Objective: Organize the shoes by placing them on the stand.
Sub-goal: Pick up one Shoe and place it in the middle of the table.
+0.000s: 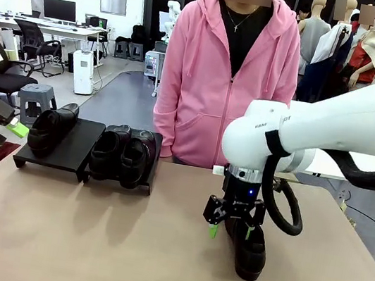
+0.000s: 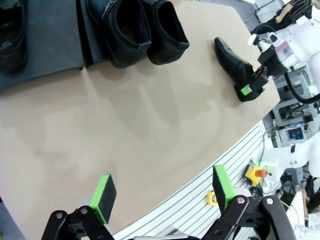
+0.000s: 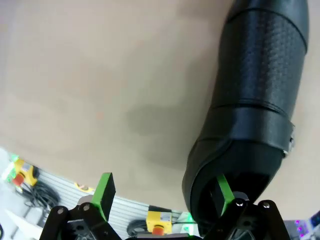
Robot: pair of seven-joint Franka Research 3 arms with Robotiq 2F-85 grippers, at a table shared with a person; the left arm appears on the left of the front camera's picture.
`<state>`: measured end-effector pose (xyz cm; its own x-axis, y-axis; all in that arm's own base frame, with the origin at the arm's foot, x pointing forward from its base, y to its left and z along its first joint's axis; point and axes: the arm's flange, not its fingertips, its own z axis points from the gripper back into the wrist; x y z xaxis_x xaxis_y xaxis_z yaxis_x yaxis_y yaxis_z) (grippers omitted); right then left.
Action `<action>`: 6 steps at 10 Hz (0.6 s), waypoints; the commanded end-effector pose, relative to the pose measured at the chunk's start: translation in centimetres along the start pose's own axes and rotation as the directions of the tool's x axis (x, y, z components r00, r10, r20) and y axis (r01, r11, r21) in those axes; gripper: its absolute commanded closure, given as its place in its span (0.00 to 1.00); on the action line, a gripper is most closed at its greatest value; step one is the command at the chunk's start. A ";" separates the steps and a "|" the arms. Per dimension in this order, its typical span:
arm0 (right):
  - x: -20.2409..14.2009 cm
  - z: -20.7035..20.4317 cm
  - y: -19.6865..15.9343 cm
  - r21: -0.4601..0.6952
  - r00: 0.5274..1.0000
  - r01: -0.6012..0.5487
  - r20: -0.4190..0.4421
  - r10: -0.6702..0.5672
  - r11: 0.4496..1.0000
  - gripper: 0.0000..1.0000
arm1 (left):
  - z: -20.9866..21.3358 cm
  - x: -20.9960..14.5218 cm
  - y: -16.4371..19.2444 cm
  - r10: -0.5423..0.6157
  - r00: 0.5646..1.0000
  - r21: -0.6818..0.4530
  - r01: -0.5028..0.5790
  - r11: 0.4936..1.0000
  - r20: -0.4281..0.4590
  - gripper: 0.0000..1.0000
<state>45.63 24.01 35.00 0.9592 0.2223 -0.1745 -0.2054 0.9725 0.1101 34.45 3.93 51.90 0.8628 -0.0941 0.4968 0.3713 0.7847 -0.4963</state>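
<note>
Now our right pincer straddles the last shoe's heel wall, jaws apart, for lifting to the stand, while our left pincer hovers apart.

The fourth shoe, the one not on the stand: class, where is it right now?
In the front view the fourth shoe lies on the table's right side, away from the stand, with the open right gripper at its heel.

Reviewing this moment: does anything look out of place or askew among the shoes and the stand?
One shoe lies alone on the table, off the stand, where the other three sit. The open right gripper straddles its heel wall, one finger inside the opening. Nothing looks spilled or damaged.
</note>
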 end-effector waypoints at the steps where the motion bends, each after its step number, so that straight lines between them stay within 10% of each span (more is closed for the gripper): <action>1: 0.3 -0.5 1.0 -0.043 0.996 0.084 -0.009 -0.084 0.996 0.00 | -0.1 -0.1 0.2 -0.015 1.000 -0.023 0.016 1.000 0.017 0.00; 4: 0.6 -1.2 1.1 -0.061 0.997 0.049 -0.054 -0.052 0.997 0.12 | -0.1 -0.1 0.2 -0.015 1.000 -0.023 0.016 1.000 0.017 0.00; 5: 0.5 -1.3 1.1 -0.064 0.997 0.047 -0.052 -0.050 0.997 0.69 | -0.1 -0.1 0.2 -0.015 1.000 -0.023 0.016 1.000 0.017 0.00; 6: 0.4 -1.3 1.0 -0.068 0.997 0.060 -0.050 -0.064 0.996 1.00 | -0.1 -0.1 0.2 -0.015 1.000 -0.023 0.016 1.000 0.017 0.00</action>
<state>45.18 25.04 33.21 0.9572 0.1758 -0.2298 -0.1647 0.9841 0.0666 34.45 3.93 51.90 0.8627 -0.0940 0.4968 0.3713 0.7847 -0.4963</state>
